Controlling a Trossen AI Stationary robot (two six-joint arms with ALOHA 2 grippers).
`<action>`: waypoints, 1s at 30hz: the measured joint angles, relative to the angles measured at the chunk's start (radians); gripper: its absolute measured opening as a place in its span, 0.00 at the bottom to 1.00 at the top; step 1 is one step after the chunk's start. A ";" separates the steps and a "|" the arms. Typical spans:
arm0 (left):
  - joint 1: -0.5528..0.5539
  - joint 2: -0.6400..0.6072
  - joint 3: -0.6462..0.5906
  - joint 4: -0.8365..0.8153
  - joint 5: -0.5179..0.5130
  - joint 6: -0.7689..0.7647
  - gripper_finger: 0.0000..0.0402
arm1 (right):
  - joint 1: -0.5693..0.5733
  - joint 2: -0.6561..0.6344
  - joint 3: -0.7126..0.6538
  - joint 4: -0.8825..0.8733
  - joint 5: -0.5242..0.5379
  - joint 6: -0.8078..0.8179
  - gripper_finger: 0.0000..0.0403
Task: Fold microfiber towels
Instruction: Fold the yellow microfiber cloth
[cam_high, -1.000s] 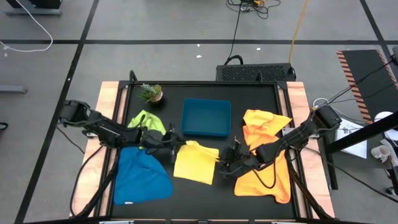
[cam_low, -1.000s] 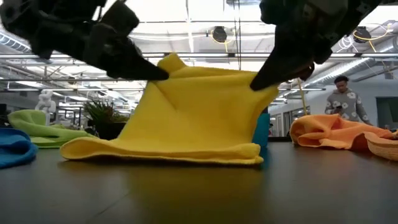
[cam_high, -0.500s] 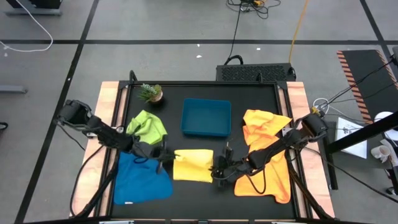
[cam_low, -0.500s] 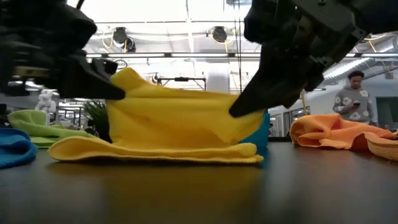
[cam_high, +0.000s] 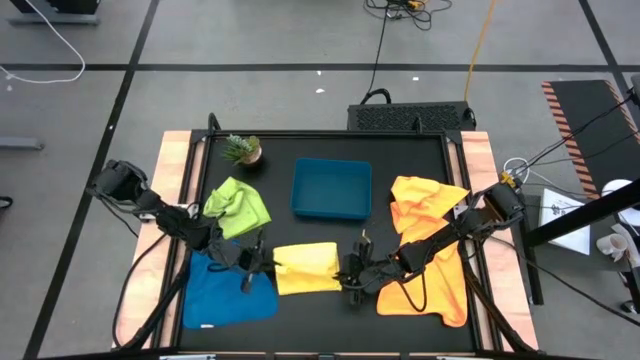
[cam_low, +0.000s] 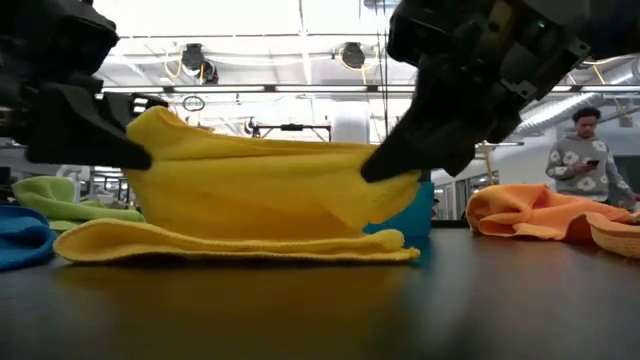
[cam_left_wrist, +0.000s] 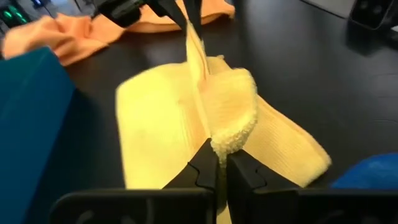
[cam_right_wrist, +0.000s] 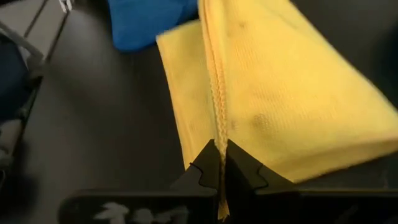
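We see the yellow towel (cam_high: 307, 268) half folded between the left gripper (cam_high: 258, 267) and right gripper (cam_high: 350, 274), its raised edge pinched at both corners. Blue towel (cam_high: 222, 290) and lime towel (cam_high: 238, 204) flank the left gripper; the crumpled orange towels (cam_high: 425, 240) lie beside the right.

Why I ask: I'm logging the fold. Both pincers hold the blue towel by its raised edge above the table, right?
Not blue. The left pincer and right pincer pinch the yellow towel by its raised edge, as both wrist views show. The blue towel lies beside it.

Overhead, table-level and two close wrist cameras all share the yellow towel (cam_high: 307, 268).
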 joint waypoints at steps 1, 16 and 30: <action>-0.003 0.000 -0.002 -0.008 0.012 -0.004 0.06 | 0.001 0.000 -0.001 -0.009 -0.006 0.000 0.00; -0.037 0.001 -0.003 -0.028 0.027 -0.021 0.09 | 0.002 0.001 -0.003 -0.014 -0.022 0.030 0.00; -0.183 0.157 0.228 -0.021 -0.062 0.095 0.16 | -0.013 0.001 -0.001 0.052 -0.020 0.068 0.00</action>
